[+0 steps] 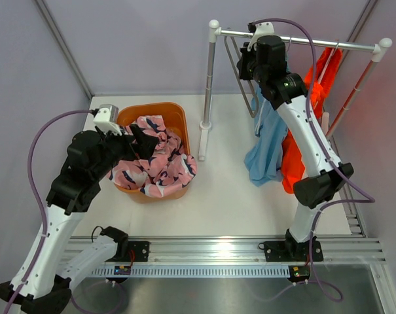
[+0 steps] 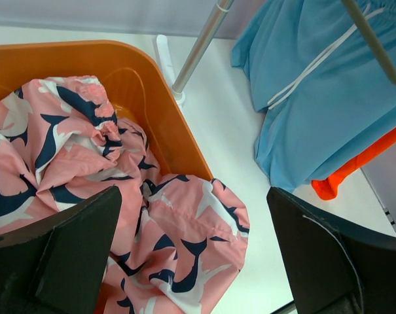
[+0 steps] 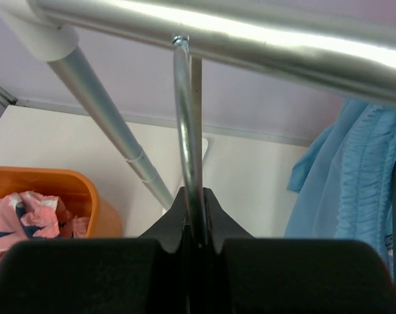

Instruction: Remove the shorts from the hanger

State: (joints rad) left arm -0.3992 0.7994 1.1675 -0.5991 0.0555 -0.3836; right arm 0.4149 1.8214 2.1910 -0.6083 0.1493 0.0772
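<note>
The pink shorts (image 1: 152, 162) with a navy-and-white pattern lie crumpled in an orange basket (image 1: 175, 112), spilling over its front rim; they also show in the left wrist view (image 2: 178, 222). My left gripper (image 1: 136, 139) hovers just above them, open and empty (image 2: 194, 261). The light blue shorts (image 1: 266, 147) and the orange shorts (image 1: 301, 154) hang from the rail (image 1: 315, 44). My right gripper (image 1: 248, 63) is up at the rail, shut on the wire hook of a bare grey hanger (image 3: 186, 131) that hangs over the rail (image 3: 263, 36).
The rack's left pole (image 1: 209, 85) stands on a white foot beside the basket. Its red right leg (image 1: 355, 88) slants down by the right wall. Walls close the table's back and sides. The light blue shorts (image 3: 355, 190) hang just right of my right gripper.
</note>
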